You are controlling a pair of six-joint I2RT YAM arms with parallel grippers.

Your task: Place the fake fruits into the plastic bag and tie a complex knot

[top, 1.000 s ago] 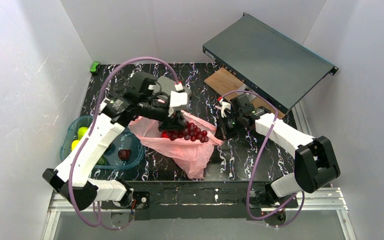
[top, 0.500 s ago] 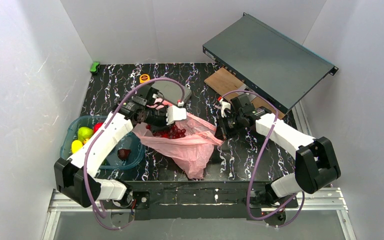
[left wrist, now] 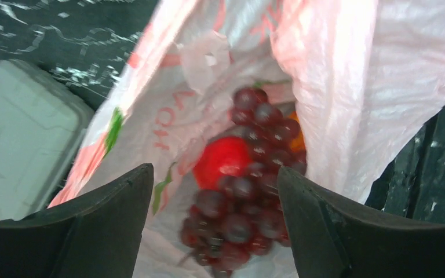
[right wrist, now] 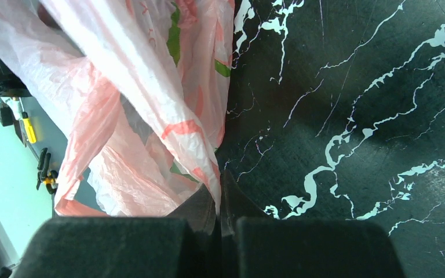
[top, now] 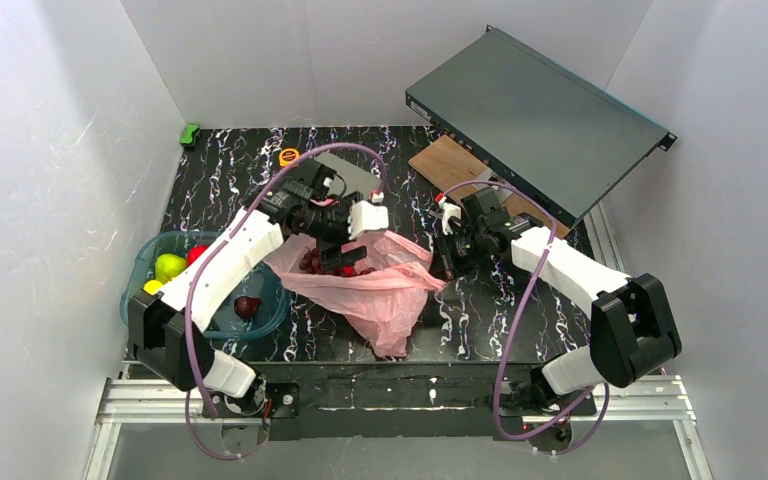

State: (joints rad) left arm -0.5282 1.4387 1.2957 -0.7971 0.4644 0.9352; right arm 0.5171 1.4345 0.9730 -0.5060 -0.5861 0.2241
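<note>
The plastic bag (top: 385, 300) lies mid-table, holding a grape bunch (left wrist: 249, 197) and a red fruit (left wrist: 221, 161). My left gripper (left wrist: 214, 176) hangs wide and empty over them; my right gripper (right wrist: 220, 200) pinches the bag's edge. Beside it, a teal tub (top: 132, 285) holds yellow-green fruit (top: 169, 267).

The black, white-veined bench (top: 222, 160) carries the pink plastic bag (top: 385, 300) at its middle and a teal tub (top: 145, 250) at its left edge. Along the far side lie a small green object (top: 190, 133), a yellow disc (top: 289, 156), a grey slab (top: 352, 172) and a wooden board (top: 445, 160).
</note>
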